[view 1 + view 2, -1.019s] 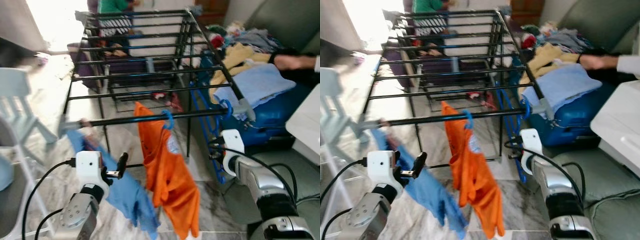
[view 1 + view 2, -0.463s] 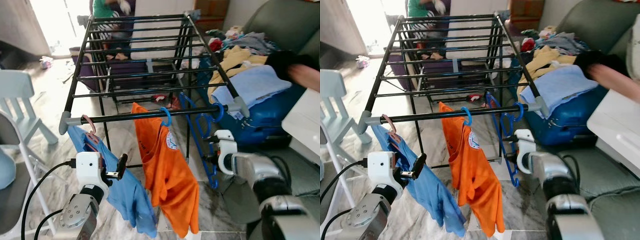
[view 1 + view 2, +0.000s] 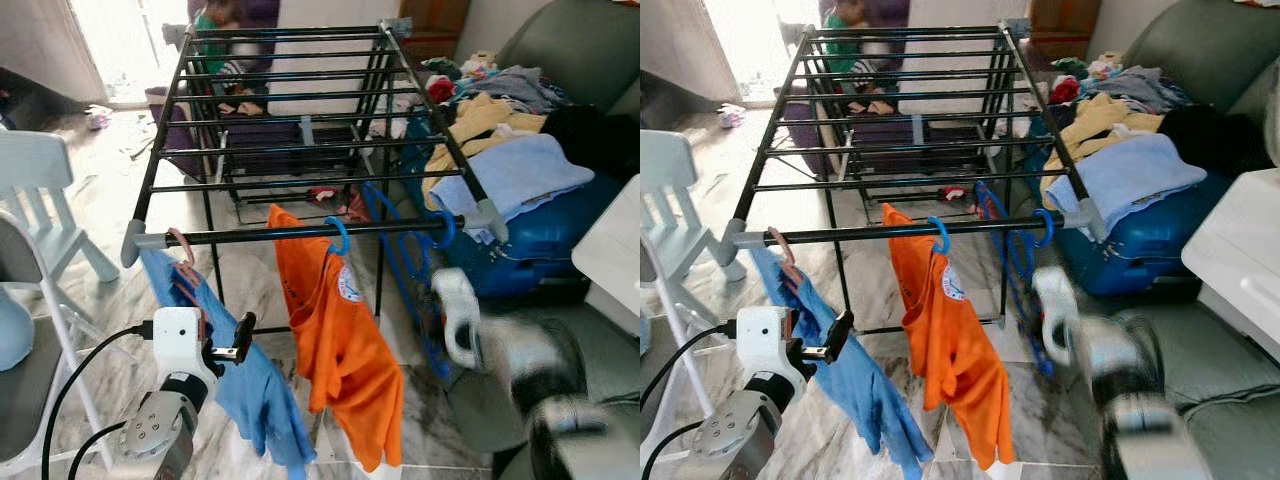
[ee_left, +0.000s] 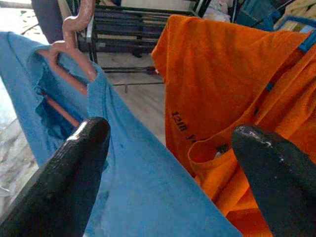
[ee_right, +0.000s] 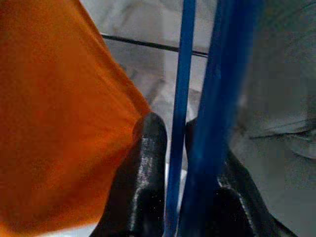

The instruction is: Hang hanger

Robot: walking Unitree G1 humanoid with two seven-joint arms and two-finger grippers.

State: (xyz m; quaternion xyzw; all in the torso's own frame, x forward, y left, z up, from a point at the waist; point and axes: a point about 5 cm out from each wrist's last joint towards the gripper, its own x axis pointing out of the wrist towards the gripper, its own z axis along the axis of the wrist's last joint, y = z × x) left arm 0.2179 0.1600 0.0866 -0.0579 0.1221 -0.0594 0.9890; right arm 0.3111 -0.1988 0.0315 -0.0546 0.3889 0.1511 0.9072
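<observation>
Right hand [image 5: 170, 163] is pinching a thin blue hanger [image 5: 178, 98] bar between its two black fingers, which are sitting nearly together on it. In the right eye view that hand [image 3: 1055, 315] is blurring at lower right of centre, below the rack's front rail [image 3: 900, 232]. The blue hanger [image 3: 1025, 275] is dangling from its hook over that rail's right end, just right of the orange shirt [image 3: 950, 350].

Step, as judged: hanger is on the rail; the hang is finishing. Next move calls for parting the fingers and drawing clear without dragging the hook off.

Left hand [image 4: 170, 163] is idling with fingers wide apart, facing the blue shirt [image 4: 123, 182] on its pink hanger [image 4: 74, 34].
</observation>
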